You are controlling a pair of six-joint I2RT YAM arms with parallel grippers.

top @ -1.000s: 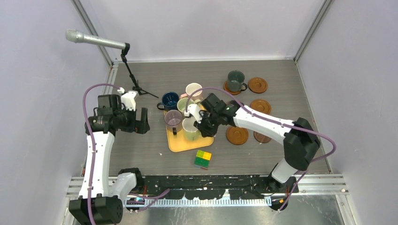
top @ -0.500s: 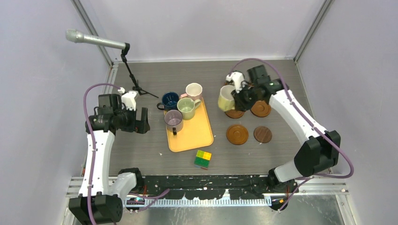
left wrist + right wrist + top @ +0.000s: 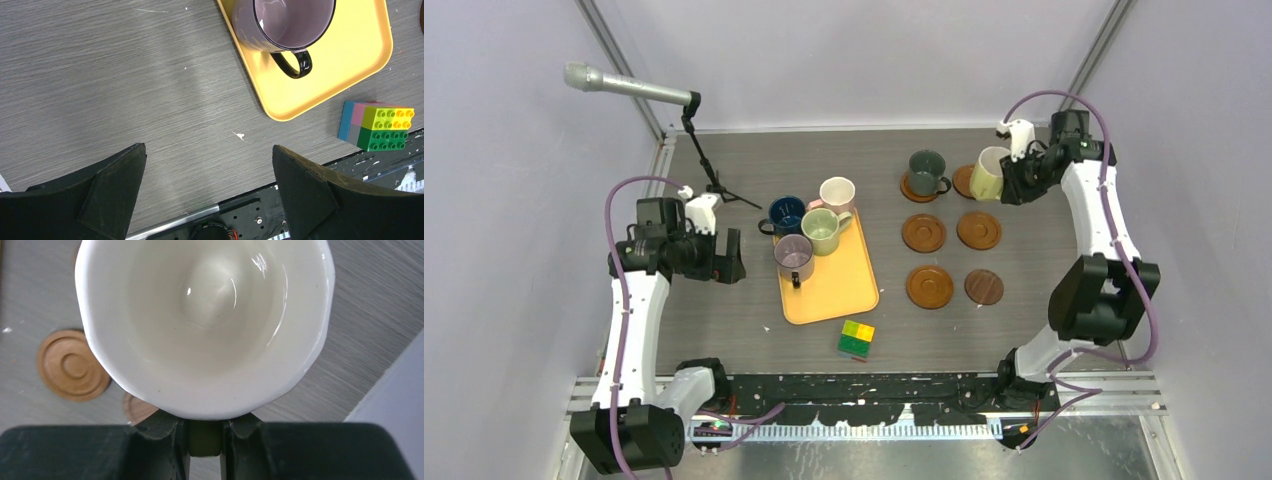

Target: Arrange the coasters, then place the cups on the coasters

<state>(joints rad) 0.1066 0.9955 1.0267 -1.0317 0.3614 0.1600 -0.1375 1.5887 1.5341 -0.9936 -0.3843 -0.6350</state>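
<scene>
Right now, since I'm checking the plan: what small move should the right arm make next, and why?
Probably lower the cream mug onto the far coaster showing beneath it: the right fingers hold it there, seemingly not yet set down, beside the grey-green mug, already placed.

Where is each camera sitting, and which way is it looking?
Top external: above and behind the arms, looking down on the table; both arms show, left gripper and right gripper.
Left wrist: on the left arm, facing down at the mauve mug, tray and block; its open fingers show.
Right wrist: on the right arm, looking into the cream mug its fingers grip, a coaster below.
Shared: top and left wrist both see the mauve mug; top and right wrist, the cream mug.
</scene>
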